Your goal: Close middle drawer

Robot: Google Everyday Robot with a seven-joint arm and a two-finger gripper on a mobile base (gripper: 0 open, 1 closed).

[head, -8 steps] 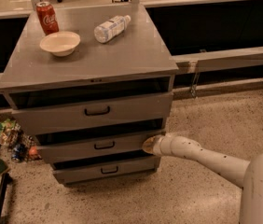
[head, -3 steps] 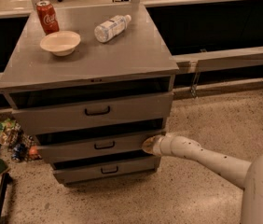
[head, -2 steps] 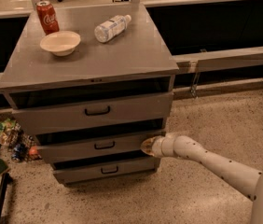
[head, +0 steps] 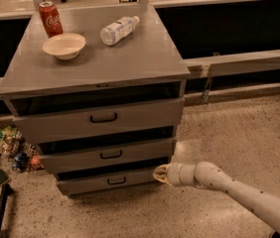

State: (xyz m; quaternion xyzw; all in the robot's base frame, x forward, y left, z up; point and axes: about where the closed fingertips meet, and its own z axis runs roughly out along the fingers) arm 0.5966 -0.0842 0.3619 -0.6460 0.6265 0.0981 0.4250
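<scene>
The arm is formed as a smooth, off-white tube that is widened toward the lower right, and small dark dots are scattered along its shell. At its narrow end a rounded joint is followed by a short cylindrical collar of the same pale colour, marked by ring seams. The gripper, seen just beside the lower right front corner of the grey cabinet, is finished in a tan, cup-like shape.

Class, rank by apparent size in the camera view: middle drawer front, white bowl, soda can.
Middle drawer front
White bowl
Soda can
The can stands farther back, so the last two are unsure.
The gripper hangs beside the bottom drawer, at its right end.
</scene>
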